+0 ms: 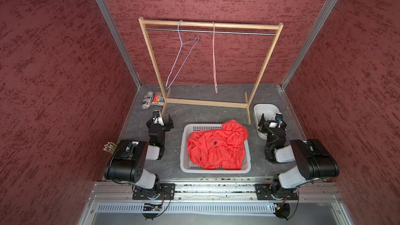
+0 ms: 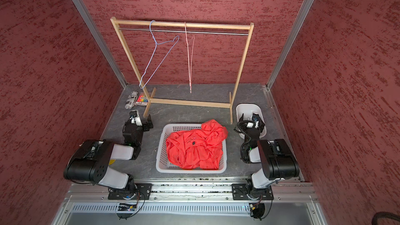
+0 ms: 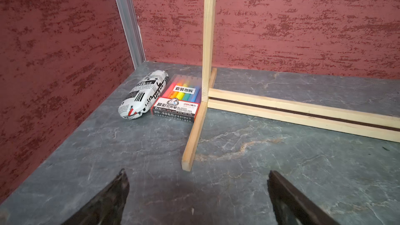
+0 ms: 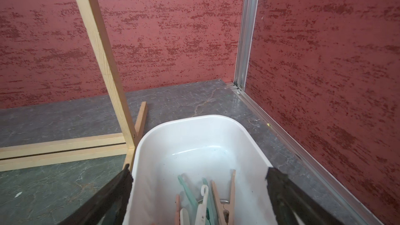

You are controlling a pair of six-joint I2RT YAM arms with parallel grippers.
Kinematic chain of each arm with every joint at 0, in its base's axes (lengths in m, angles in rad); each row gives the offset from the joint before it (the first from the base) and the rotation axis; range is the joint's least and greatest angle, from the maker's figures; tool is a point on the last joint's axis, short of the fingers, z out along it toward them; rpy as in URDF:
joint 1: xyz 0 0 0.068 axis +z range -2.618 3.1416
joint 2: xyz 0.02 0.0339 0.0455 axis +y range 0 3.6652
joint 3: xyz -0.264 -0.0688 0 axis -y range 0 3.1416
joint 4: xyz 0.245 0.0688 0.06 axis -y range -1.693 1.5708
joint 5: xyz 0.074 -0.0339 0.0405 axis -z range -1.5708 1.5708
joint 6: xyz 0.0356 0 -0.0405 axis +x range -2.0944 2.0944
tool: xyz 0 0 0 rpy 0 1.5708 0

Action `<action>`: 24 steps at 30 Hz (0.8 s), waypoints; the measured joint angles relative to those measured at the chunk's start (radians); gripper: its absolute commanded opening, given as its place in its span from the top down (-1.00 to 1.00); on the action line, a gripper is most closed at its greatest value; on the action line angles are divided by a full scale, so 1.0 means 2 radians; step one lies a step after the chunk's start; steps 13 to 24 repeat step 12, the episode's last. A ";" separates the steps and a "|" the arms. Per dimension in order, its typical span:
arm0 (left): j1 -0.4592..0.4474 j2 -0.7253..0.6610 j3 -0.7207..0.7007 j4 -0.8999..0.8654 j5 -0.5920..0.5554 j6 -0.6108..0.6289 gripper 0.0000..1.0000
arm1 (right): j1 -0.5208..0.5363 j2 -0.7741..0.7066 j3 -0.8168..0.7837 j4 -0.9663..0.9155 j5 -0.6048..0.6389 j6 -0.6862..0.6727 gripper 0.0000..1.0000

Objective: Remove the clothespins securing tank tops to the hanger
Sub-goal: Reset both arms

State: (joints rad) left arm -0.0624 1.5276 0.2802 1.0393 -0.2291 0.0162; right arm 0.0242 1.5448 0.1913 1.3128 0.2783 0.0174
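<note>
Well, your left hand (image 3: 197,172) and right hand (image 4: 199,167) gape empty, clothespins (image 4: 217,200) lie bottom-centre in the tub (image 4: 205,116), so just hold clear.

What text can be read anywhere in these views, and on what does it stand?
"套装勿拆": white sticker on the highlighter pack.
"deli": the pack's red label; its smaller print is too blurred.
Newsprint-patterned case: lettering not legible.
Orange-red tank top: dark print too small to read.
</note>
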 measured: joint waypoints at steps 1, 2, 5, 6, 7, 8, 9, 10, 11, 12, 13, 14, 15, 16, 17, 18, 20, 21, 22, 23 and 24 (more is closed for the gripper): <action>0.006 0.004 0.009 -0.010 0.011 0.000 -0.99 | 0.000 0.000 0.000 0.002 -0.003 0.000 -0.99; 0.011 0.006 0.019 -0.018 0.022 0.000 -0.99 | 0.000 0.000 0.000 0.004 -0.004 0.000 -0.99; 0.020 0.005 0.035 -0.029 0.039 0.000 -0.99 | 0.000 0.000 0.000 0.005 -0.008 0.000 -0.99; 0.021 0.005 0.036 -0.030 0.043 0.000 -0.99 | 0.000 0.000 0.000 0.006 -0.009 0.000 -0.98; 0.021 0.005 0.037 -0.031 0.046 0.000 -0.99 | 0.000 0.000 0.000 0.008 -0.011 0.000 -0.99; 0.021 0.005 0.037 -0.034 0.049 0.000 -0.99 | 0.000 0.000 0.000 0.009 -0.017 -0.002 -0.99; 0.021 0.005 0.037 -0.038 0.051 0.000 -0.99 | -0.002 0.000 0.001 0.008 -0.027 -0.002 -0.99; 0.021 0.005 0.037 -0.040 0.053 0.000 -0.99 | -0.005 0.000 0.002 0.007 -0.037 -0.003 -0.99; 0.021 0.005 0.037 -0.042 0.055 0.000 -0.99 | -0.007 0.000 0.002 0.007 -0.044 -0.004 -0.99; 0.021 0.005 0.037 -0.043 0.056 0.000 -0.99 | -0.009 0.000 0.002 0.007 -0.048 -0.004 -0.99; 0.021 0.005 0.037 -0.043 0.056 0.000 -0.99 | -0.009 0.000 0.002 0.007 -0.048 -0.004 -0.99; 0.021 0.005 0.037 -0.043 0.056 0.000 -0.99 | -0.009 0.000 0.002 0.007 -0.048 -0.004 -0.99; 0.021 0.005 0.037 -0.043 0.056 0.000 -0.99 | -0.009 0.000 0.002 0.007 -0.048 -0.004 -0.99; 0.021 0.005 0.037 -0.043 0.056 0.000 -0.99 | -0.009 0.000 0.002 0.007 -0.048 -0.004 -0.99; 0.021 0.005 0.037 -0.043 0.056 0.000 -0.99 | -0.009 0.000 0.002 0.007 -0.048 -0.004 -0.99; 0.021 0.005 0.037 -0.043 0.056 0.000 -0.99 | -0.009 0.000 0.002 0.007 -0.048 -0.004 -0.99; 0.021 0.005 0.037 -0.043 0.056 0.000 -0.99 | -0.009 0.000 0.002 0.007 -0.048 -0.004 -0.99; 0.021 0.005 0.037 -0.043 0.056 0.000 -0.99 | -0.009 0.000 0.002 0.007 -0.048 -0.004 -0.99; 0.021 0.005 0.037 -0.043 0.056 0.000 -0.99 | -0.009 0.000 0.002 0.007 -0.048 -0.004 -0.99; 0.021 0.005 0.037 -0.043 0.056 0.000 -0.99 | -0.009 0.000 0.002 0.007 -0.048 -0.004 -0.99; 0.021 0.005 0.037 -0.043 0.056 0.000 -0.99 | -0.009 0.000 0.002 0.007 -0.048 -0.004 -0.99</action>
